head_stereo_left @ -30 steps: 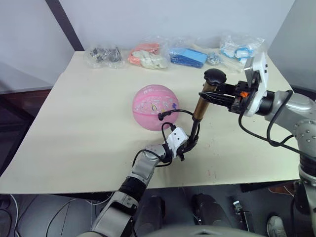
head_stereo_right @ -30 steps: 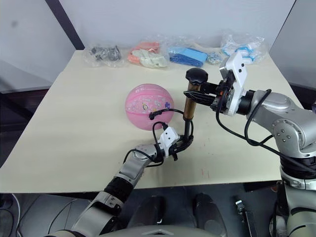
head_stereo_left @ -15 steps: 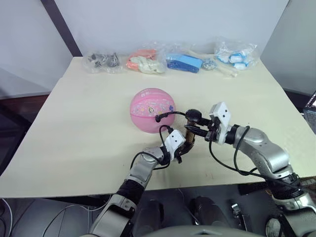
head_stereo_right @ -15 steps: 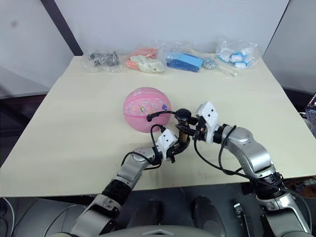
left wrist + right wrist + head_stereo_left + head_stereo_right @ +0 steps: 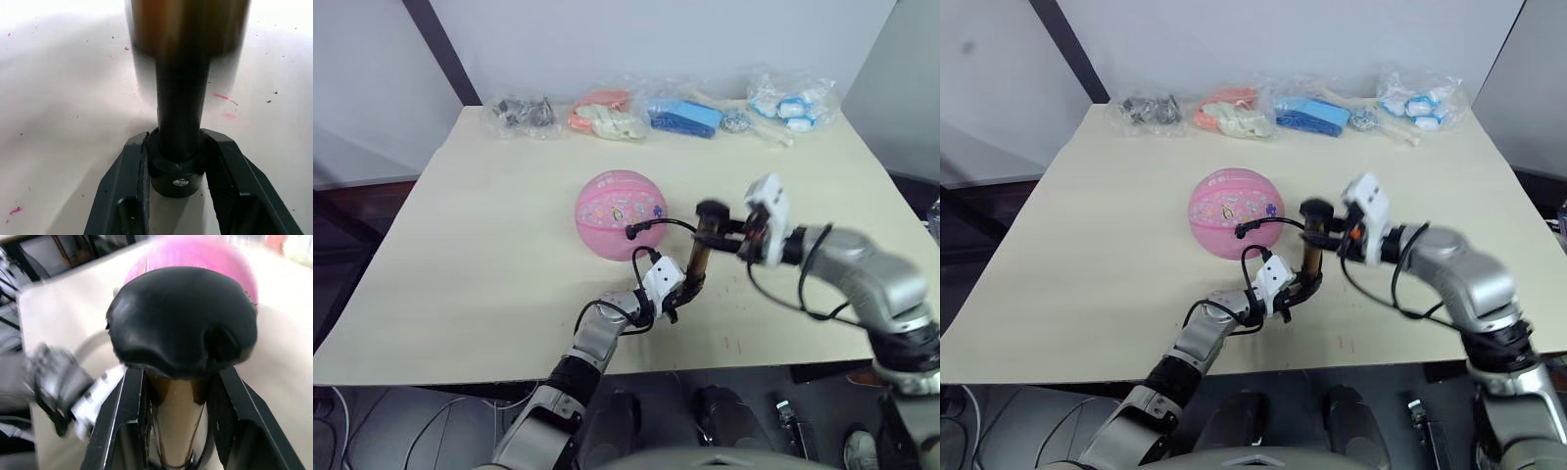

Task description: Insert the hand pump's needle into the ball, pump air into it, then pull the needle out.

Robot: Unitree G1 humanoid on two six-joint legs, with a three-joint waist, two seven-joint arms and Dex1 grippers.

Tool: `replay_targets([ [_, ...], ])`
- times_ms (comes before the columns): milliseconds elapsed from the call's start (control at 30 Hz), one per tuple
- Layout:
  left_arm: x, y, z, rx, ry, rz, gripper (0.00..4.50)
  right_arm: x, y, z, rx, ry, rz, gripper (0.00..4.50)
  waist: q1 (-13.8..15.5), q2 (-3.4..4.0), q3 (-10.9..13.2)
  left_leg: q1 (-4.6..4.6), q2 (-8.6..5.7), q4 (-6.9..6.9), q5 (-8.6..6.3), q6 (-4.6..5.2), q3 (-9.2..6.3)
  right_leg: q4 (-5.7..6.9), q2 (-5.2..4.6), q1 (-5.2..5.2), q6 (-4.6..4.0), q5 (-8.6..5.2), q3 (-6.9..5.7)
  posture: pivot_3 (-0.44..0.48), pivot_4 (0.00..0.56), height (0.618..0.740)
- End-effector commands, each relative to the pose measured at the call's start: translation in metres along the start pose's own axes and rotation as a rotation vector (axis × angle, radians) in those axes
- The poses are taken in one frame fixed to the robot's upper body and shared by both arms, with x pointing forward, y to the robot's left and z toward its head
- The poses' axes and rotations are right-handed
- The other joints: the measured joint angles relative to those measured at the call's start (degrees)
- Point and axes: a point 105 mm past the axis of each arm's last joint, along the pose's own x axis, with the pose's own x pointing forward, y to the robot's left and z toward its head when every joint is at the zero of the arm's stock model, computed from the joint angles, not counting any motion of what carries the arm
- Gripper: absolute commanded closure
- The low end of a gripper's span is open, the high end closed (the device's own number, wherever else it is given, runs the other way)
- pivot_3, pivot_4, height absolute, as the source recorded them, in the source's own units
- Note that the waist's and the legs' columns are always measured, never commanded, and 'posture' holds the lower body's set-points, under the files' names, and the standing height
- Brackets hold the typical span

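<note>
Pink ball (image 5: 621,213) takes air: left fingers (image 5: 137,196) clamp the pump (image 5: 697,261) base; right fingers (image 5: 128,431), gripping the handle (image 5: 712,210), have risen since the downstroke.

Pale beige table (image 5: 489,225) fills frame centre. Plain light grey wall (image 5: 636,39) behind, dark diagonal post (image 5: 435,49) upper left. Clear plastic bags (image 5: 607,113) along table's far edge. Dark floor (image 5: 352,206) at left.

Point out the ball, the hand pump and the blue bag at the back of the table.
ball (image 5: 619,213), left eye view, middle of its pink side.
hand pump (image 5: 698,260), left eye view, gold tube.
blue bag (image 5: 685,117), left eye view, middle of the blue contents.
</note>
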Motion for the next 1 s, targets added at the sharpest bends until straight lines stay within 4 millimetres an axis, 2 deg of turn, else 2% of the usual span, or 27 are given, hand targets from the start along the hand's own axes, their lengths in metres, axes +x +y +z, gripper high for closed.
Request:
replay_targets([
  [33, -0.005, -0.008, -0.035, -0.064, 0.117, -0.01, 3.4, -0.026, 0.009, 0.067, -0.098, -0.159, 0.005, 3.49, 0.1, -0.1, 0.1, -0.05, 0.0, -0.01, 0.0, 0.0, -0.01, -0.01, -0.01, -0.02, -0.01, 0.01, 0.0, 0.0, 0.15, 0.74],
  [133, -0.005, -0.007, -0.035, -0.064, 0.115, -0.011, 3.4, -0.033, 0.008, 0.082, -0.113, -0.173, -0.012, 3.49, 0.1, -0.15, 0.3, -0.1, -0.01, -0.01, 0.0, 0.0, -0.04, -0.03, -0.03, -0.02, -0.12, 0.07, -0.06, 0.0, 0.15, 0.74],
  [300, -0.005, -0.006, -0.035, -0.062, 0.118, -0.013, 3.4, -0.03, 0.008, 0.074, -0.11, -0.139, -0.019, 3.49, 0.1, -0.16, 0.4, -0.11, -0.05, -0.01, 0.0, 0.0, 0.01, -0.04, -0.07, -0.03, -0.09, 0.06, -0.02, 0.0, 0.15, 0.74],
  [400, -0.005, -0.006, -0.035, -0.061, 0.118, -0.013, 3.4, -0.009, 0.014, 0.028, -0.011, -0.066, 0.018, 3.49, 0.1, -0.17, 0.4, -0.12, -0.05, -0.01, 0.0, 0.0, 0.0, -0.04, -0.06, -0.03, -0.09, 0.06, -0.03, 0.0, 0.15, 0.74],
  [467, -0.006, -0.006, -0.036, -0.061, 0.118, -0.011, 3.4, 0.0, 0.016, -0.001, 0.032, -0.015, 0.022, 3.49, 0.0, -0.47, 0.2, 0.02, 0.02, -0.05, 0.0, 0.0, -0.04, -0.04, 0.0, 0.07, 0.0, -0.02, -0.06, 0.0, 0.15, 0.74],
  [567, -0.006, -0.004, -0.035, -0.06, 0.119, -0.007, 3.4, 0.007, 0.014, -0.033, 0.058, 0.042, 0.01, 3.49, -0.3, -0.41, 0.1, 0.15, 0.02, -0.03, 0.0, 0.01, 0.04, -0.03, -0.01, 0.15, 0.04, -0.02, -0.01, 0.0, 0.15, 0.74],
  [800, -0.01, -0.003, -0.036, -0.061, 0.123, 0.003, 3.4, 0.015, 0.029, -0.146, 0.195, 0.254, 0.014, 3.49, -0.5, -0.72, -0.6, 0.87, 0.15, -0.16, -0.01, 0.0, 0.1, 0.0, 0.1, 0.64, -0.22, -0.18, 0.02, 0.0, 0.15, 0.74],
  [900, -0.012, -0.002, -0.036, -0.065, 0.125, 0.012, 3.4, 0.016, 0.034, -0.179, 0.212, 0.32, 0.005, 3.49, -0.6, -0.77, -0.9, 1.07, 0.22, -0.22, -0.02, 0.0, 0.1, -0.02, 0.16, 0.83, -0.24, -0.21, 0.01, 0.0, 0.15, 0.74],
  [1000, -0.012, -0.002, -0.036, -0.065, 0.125, 0.013, 3.4, 0.016, 0.033, -0.188, 0.201, 0.341, 0.002, 3.49, -0.6, -0.78, -1.2, 1.13, 0.26, -0.23, -0.02, 0.0, 0.07, -0.02, 0.22, 0.86, -0.31, -0.25, 0.0, 0.0, 0.15, 0.74],
])
